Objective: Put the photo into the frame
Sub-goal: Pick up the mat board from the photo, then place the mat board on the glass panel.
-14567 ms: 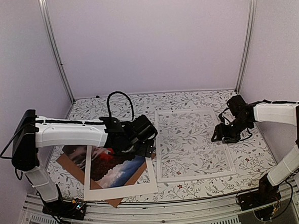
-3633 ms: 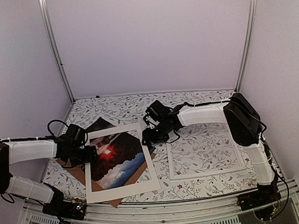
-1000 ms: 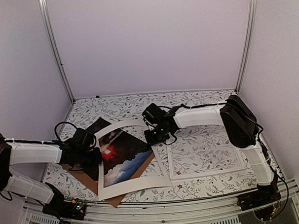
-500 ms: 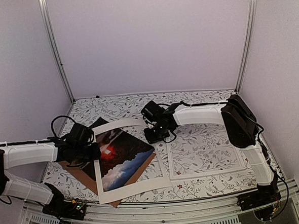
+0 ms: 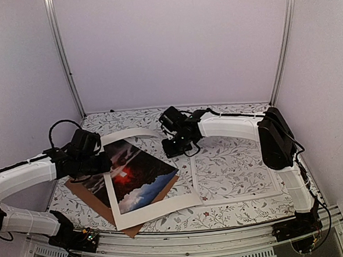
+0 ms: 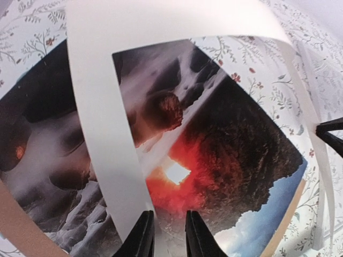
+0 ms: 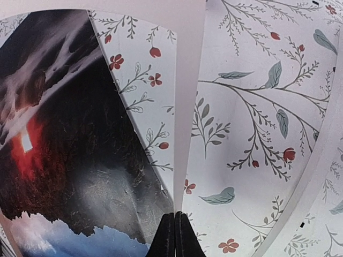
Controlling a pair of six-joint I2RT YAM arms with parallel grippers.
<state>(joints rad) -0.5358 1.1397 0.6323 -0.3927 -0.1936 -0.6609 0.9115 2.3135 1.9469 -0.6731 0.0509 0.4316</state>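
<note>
Fingers on the right arm (image 7: 167,241) are pressed tight on a side strip of the white mat (image 7: 190,64), which runs up the middle of that wrist view. A second ago they stood wider. Now they have the mat pinched, and its far edge is bowed higher off the worktop (image 5: 130,120), near the centre of the overhead view.

On the left arm, the fingers (image 6: 142,238) show a narrow gap with the print visible through it and nothing caught that I can see. The mat's strip runs down to the left-hand one, and I cannot tell whether they touch.

Moving outward, the photo (image 5: 136,168) lies flat on the brown board (image 5: 83,197) in the lower left of the overhead view. Its red glow shows through the mat's window. The mat has also swung since a few seconds back, and its near corner now reaches the near-left corner of the frame (image 5: 238,171), which lies at lower right with the floral pattern showing through its pane.

My read is that the mat is being peeled away. The photo itself has not started its trip, and it stays covered until the mat is carried clear.
</note>
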